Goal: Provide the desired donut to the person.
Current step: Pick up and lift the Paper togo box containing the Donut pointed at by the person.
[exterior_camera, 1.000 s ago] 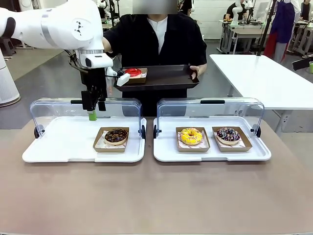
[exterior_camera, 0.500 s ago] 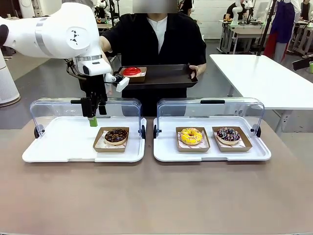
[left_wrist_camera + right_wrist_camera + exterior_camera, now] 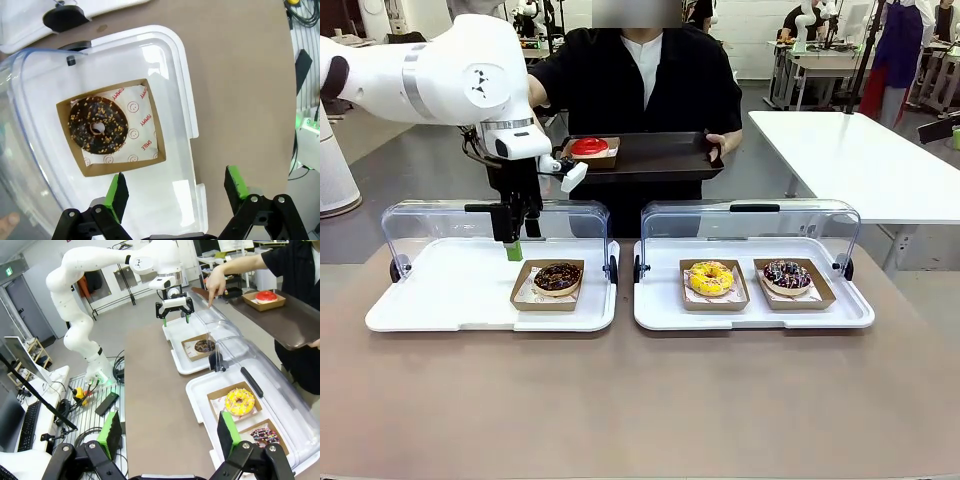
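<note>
The chocolate donut [image 3: 97, 125] sits in its card tray [image 3: 145, 150] in the left case [image 3: 185, 100]. It's likely light and soft, with icing that smears, so grip the card rim. Your left gripper [image 3: 176, 184] hangs open nearby, empty.

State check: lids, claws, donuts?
Left clear plastic lid: open, upright.
Right clear plastic lid: open, upright.
Left claw: open, empty.
Right claw: open, empty.
Red glazed donut: boxed, on held dark brown tray.
Chocolate nut-topped donut: boxed, in left white tray.
</note>
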### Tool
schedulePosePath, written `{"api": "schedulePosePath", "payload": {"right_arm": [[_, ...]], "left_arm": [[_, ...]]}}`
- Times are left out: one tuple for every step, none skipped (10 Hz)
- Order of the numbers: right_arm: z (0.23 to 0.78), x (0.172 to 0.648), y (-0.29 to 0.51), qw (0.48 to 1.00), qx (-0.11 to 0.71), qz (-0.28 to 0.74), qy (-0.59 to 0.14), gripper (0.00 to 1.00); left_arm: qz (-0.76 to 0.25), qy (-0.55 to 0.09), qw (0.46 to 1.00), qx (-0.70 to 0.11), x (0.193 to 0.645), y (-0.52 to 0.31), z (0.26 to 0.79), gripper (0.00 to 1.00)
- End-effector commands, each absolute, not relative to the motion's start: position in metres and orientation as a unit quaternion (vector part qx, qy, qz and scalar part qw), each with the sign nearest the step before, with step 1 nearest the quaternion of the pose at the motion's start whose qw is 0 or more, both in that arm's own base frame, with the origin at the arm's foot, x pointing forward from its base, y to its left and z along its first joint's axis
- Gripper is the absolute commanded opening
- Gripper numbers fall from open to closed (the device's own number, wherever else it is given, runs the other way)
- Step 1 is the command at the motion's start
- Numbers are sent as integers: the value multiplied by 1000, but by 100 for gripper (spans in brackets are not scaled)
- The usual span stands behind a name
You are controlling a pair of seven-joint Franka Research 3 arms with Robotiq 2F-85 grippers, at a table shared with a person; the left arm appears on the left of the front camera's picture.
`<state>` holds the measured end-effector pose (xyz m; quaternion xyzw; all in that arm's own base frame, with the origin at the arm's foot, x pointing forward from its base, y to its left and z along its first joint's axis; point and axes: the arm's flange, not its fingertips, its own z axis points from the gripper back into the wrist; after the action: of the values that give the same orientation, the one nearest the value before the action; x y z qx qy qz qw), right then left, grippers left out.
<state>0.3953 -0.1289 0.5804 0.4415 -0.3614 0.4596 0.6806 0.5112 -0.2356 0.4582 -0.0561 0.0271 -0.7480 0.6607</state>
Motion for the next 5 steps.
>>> {"api": "schedulePosePath", "payload": {"right_arm": [[582, 395, -128, 676, 445, 459, -367, 100], [582, 395, -128, 676, 445, 459, -367, 100], [582, 395, -128, 676, 445, 459, -367, 100], [582, 395, -128, 676, 445, 459, -367, 100], [582, 395, -128, 676, 445, 459, -367, 100]], "left_arm": [[-758, 6, 652, -4, 484, -247, 426, 100], [-755, -6, 656, 11, 478, -249, 415, 100], [-756, -12, 654, 25, 470, -252, 402, 100], [-759, -15, 650, 29, 464, -254, 395, 100], [-757, -21, 652, 46, 460, -254, 392, 100]]}}
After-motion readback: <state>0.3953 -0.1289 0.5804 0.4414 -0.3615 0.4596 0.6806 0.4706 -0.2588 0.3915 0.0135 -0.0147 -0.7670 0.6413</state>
